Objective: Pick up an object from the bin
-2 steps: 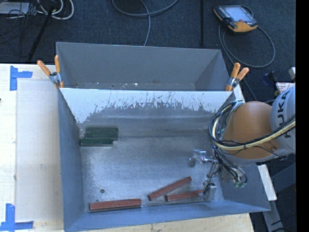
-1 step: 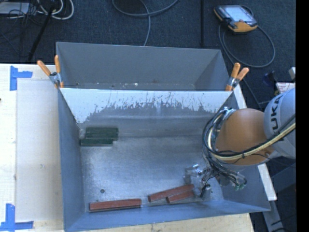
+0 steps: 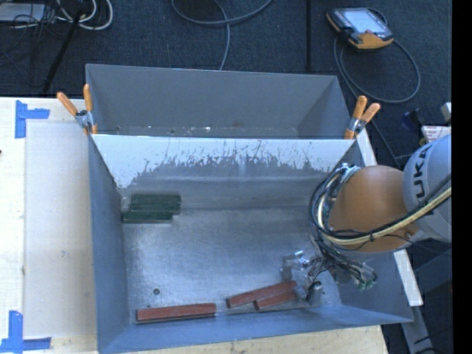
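The gripper (image 3: 310, 285) is low in the bin's (image 3: 221, 175) near right corner, at the right end of two reddish-brown bars (image 3: 259, 298) lying side by side; how its jaws stand cannot be told. A third reddish-brown bar (image 3: 175, 313) lies near left, and dark green blocks (image 3: 151, 206) lie far left.

Robot arm (image 3: 369, 209) low by two reddish-brown bars (image 3: 262, 298), near right of bin (image 3: 221, 116); third bar (image 3: 175, 313), dark green block (image 3: 151, 206) leftward

Robotics lab, KUKA arm (image 3: 436, 198), metal bin (image 3: 221, 109), cables (image 3: 215, 12) on dark carpet (image 3: 147, 46)
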`<control>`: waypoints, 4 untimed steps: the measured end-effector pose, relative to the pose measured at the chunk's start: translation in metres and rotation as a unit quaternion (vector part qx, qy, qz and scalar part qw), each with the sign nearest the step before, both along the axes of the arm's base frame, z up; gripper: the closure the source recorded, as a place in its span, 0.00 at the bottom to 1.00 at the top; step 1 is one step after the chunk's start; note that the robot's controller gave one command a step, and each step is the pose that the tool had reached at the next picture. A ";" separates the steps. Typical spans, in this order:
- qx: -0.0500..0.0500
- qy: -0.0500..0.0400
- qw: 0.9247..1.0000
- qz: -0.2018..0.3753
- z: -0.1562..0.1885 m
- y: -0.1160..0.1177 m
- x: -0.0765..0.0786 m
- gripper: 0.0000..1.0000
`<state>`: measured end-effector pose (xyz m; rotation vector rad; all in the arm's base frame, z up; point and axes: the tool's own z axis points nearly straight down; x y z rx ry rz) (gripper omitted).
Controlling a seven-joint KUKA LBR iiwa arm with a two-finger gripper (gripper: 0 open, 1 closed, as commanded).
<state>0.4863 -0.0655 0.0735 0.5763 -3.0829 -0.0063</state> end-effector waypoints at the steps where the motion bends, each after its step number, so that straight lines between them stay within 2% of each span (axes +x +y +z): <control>1: -0.002 -0.005 0.999 0.039 0.011 0.012 0.005 1.00; 2: -0.001 -0.004 0.992 -0.124 0.002 0.024 -0.007 0.00; 3: -0.002 -0.002 0.992 -0.123 0.002 0.024 -0.009 1.00; 4: -0.002 -0.002 0.992 -0.122 0.002 0.024 -0.009 1.00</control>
